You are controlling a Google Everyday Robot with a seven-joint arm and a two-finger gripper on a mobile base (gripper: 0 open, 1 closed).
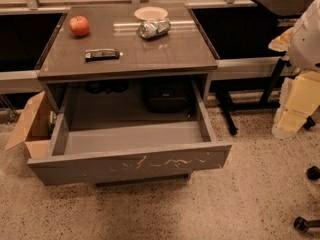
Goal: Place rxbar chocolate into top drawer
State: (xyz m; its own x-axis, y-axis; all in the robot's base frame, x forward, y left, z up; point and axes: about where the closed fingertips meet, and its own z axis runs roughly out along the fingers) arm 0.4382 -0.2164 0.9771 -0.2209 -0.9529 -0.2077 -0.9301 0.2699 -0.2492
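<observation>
The rxbar chocolate [102,54] lies flat on the grey tabletop [170,54], toward the front left. Its dark wrapper is glossy, and no print on it can be read. A red apple [79,25] sits behind it near the left rear corner, well apart from the bar. A crushed silver-green can [154,28] lies on its side at the rear middle, in front of a white bowl [151,13] and partly covering the bowl's near rim. I cannot tell what is inside the bowl.

The top drawer [100,170] is pulled out wide below the tabletop, with white scratches across its front panel. Its pale floor shows, though the tabletop's overhang shades the back part. In the back right of the drawer sits a dark bulky shape [166,96], too dim to identify. A brown cardboard box [27,126] stands open on the floor against the drawer's left side, and its contents are mostly hidden.

The tool [294,110] hangs at the right edge of the view, a cream-yellow form low beside the table, well away from both bar and drawer. It is partly cut off by the frame, and I cannot tell whether it is open or closed. The white arm [310,34] above it is also cropped. Black casters [313,173] show at the lower right, and what they belong to is out of view.
</observation>
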